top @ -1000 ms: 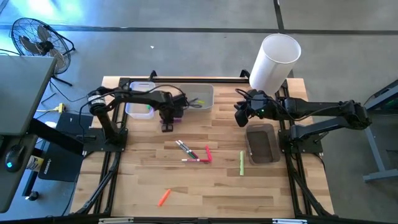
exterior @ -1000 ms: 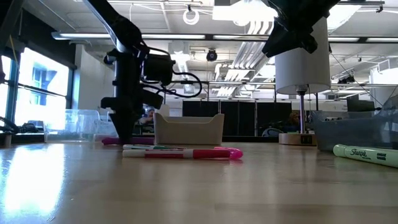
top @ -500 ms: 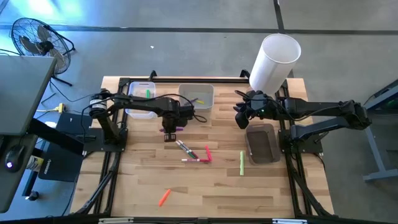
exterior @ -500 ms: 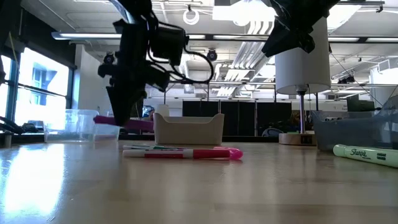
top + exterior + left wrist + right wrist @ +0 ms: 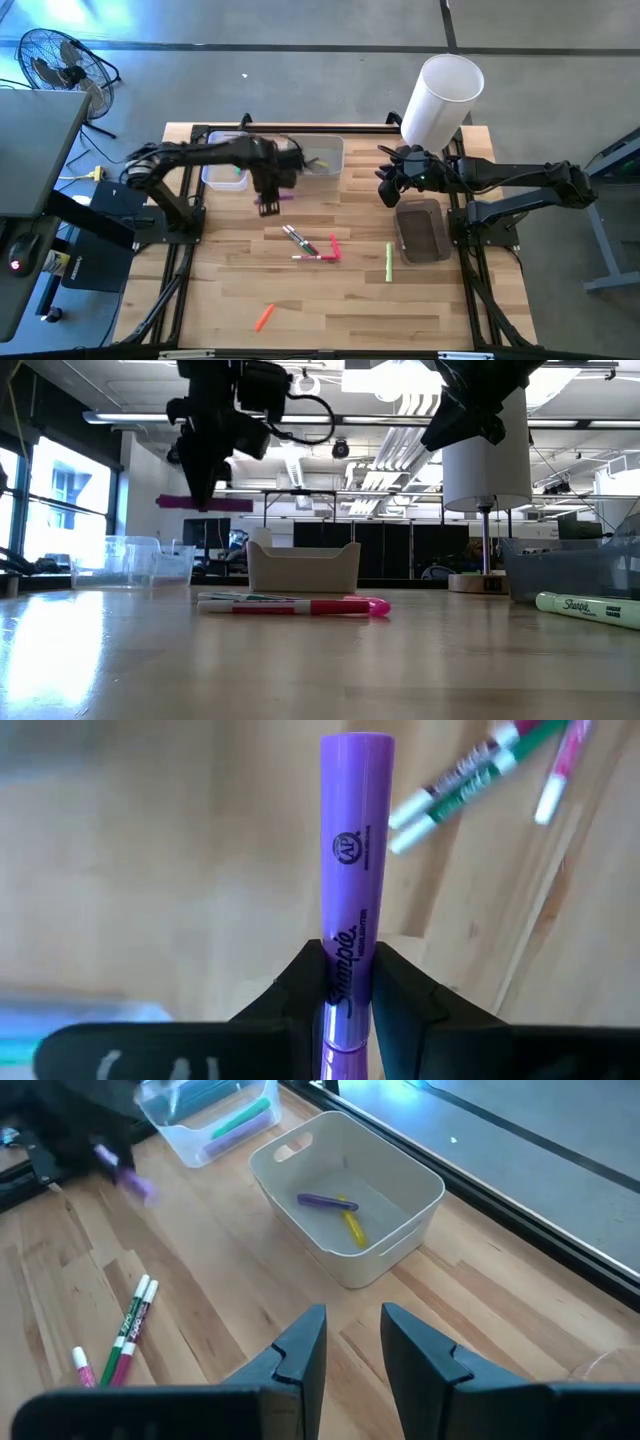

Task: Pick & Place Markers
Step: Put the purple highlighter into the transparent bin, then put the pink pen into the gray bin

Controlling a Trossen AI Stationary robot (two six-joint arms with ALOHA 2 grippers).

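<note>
I have the left gripper (image 5: 268, 200) pinched on a purple marker (image 5: 355, 870), its fingers pressed against the barrel near the middle while the ends jut out on both sides; in the low view the marker (image 5: 204, 503) hangs level, well above the table (image 5: 330, 290), its long axis lying flat rather than pointing down; from above it sits just in front of the two containers at the far edge, with the clear bin (image 5: 222, 176) near on one side and the white bin (image 5: 325, 152) near on the other; I judge the drop turns on which of these I carry it to, and both lie beyond the gripper towards the far edge; the white bin already holds a purple and a yellow marker (image 5: 355, 1230), the clear one a green and others; the right gripper (image 5: 388, 186) waits well apart by the grey tray (image 5: 420, 232), its fingers spread and holding nothing; the left arm is plainly the nearer one; loose markers remain on the table: a cluster (image 5: 312, 247) mid-table, a green one (image 5: 389, 261) and an orange one (image 5: 263, 318)
</note>
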